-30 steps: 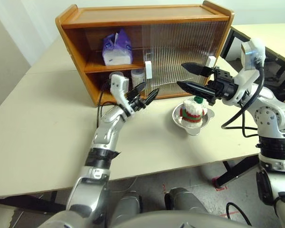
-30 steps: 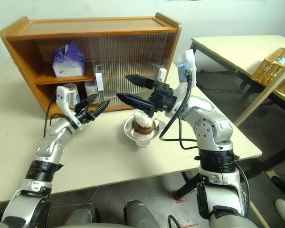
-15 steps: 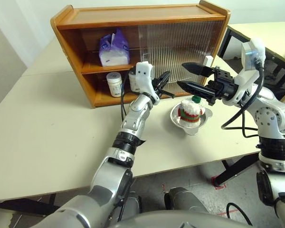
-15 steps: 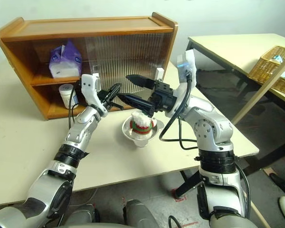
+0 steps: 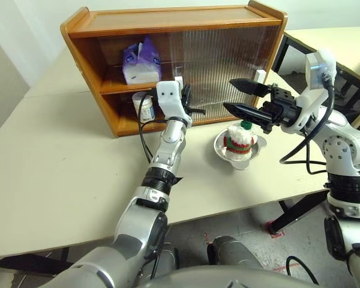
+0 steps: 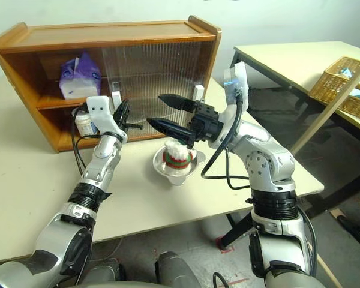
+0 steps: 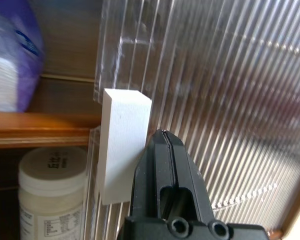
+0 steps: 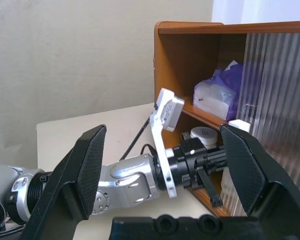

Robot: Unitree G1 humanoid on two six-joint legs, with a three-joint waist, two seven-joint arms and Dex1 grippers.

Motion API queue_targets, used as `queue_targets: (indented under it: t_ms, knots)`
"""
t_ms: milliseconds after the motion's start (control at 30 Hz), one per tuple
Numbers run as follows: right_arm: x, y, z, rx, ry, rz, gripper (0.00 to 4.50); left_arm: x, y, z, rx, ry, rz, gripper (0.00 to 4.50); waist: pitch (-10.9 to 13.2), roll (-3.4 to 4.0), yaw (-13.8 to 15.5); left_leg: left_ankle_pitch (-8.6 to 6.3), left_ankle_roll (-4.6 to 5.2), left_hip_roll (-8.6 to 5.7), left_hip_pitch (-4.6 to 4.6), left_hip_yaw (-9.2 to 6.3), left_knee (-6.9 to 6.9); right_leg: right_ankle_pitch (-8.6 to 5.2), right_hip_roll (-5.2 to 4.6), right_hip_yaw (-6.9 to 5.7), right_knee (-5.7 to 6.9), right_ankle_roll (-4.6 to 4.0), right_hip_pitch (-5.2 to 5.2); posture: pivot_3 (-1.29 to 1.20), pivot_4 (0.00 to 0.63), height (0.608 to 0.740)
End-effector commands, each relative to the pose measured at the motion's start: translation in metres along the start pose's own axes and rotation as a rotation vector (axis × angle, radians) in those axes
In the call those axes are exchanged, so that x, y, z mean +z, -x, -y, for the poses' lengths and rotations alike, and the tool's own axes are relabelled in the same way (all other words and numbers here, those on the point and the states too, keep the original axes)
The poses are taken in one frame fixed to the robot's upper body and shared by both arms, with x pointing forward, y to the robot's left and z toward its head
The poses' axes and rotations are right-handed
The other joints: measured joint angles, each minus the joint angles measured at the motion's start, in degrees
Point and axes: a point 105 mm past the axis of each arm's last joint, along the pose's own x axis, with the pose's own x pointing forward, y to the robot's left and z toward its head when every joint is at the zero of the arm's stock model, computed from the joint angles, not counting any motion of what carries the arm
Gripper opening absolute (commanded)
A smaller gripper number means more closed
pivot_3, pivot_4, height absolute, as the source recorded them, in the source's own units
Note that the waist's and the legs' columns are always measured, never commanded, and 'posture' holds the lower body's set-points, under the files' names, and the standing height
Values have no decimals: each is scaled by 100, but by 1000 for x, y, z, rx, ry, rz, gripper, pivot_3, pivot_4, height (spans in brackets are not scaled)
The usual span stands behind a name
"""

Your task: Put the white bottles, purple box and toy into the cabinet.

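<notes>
While the left end effector has its two black fingers pressed fully together and holds nothing, its tip sits right at the small white block handle on the edge of the ribbed translucent sliding door; whether it actually touches the handle cannot be told. That door covers the right part of the cabinet, a honey-brown wooden piece with two shelves standing on the pale table, and the left part is open.

On the upper shelf, in the open part, lies the purple box, a soft lilac tissue pack with a blue mark on its side and white tissue showing at its front. On the lower shelf below it stands a white bottle, short and squat, with a wide white lid and a pale printed label. A second one cannot be made out clearly.

Out on the table, in front of the door, the toy sits in a silver metal bowl. It is a small fluffy white plush with a red-and-green knitted band and a tiny green hat.

Spread wide and empty, the right end effector hangs just above the toy, its black fingers pointing toward the left arm, apart from the plush.
</notes>
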Motion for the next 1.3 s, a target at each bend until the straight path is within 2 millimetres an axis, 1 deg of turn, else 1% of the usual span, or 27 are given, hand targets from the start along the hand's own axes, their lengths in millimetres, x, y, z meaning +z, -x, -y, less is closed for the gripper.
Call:
queue_targets:
  t_ms: [33,200,333,633,867,1033,1200,1300]
  knots:
    - [-1,0,1,3,5,-5,4500,7,5,-32,148,24,32,28,1,0,-47,0,0,0,4,6,0,0,2,0,0,0,2,-150,0,740]
    - [-1,-2,1,8,3,-3,4500,14,11,-49,221,10,52,28,7,-3,-106,-1,-2,-1,50,27,-3,0,8,-4,1,-1,39,-146,0,740]
    - [-1,-2,1,12,2,-3,4500,16,17,-58,258,16,43,28,8,-3,-107,-5,-7,-5,65,24,-4,-3,6,-2,-3,-5,55,-146,0,740]
    - [-1,-5,2,22,-3,0,4500,6,34,-81,341,7,-25,28,8,-3,-88,-26,-19,-2,66,2,-6,-15,5,2,-6,-22,53,-119,0,740]
    - [-2,-6,1,33,-8,0,4500,5,49,-108,449,-35,-42,28,8,-3,-76,-29,-20,-1,79,12,-23,-22,7,1,-5,-31,54,-103,0,740]
    - [-2,-7,2,41,-9,-1,4500,13,55,-128,546,-70,-8,28,8,-3,-12,-29,-20,-2,85,8,-27,-23,9,0,-4,-33,54,-93,0,740]
    - [-2,-8,2,45,-8,-1,4500,16,59,-141,605,-89,5,28,8,-4,107,-30,-21,-2,84,-5,-28,-27,8,2,-4,-39,54,-91,0,740]
    - [-3,-8,2,47,-7,-2,4500,17,60,-144,615,-95,8,28,8,-4,169,-32,-25,-1,84,-10,-31,-29,7,5,-4,-44,53,-90,0,740]
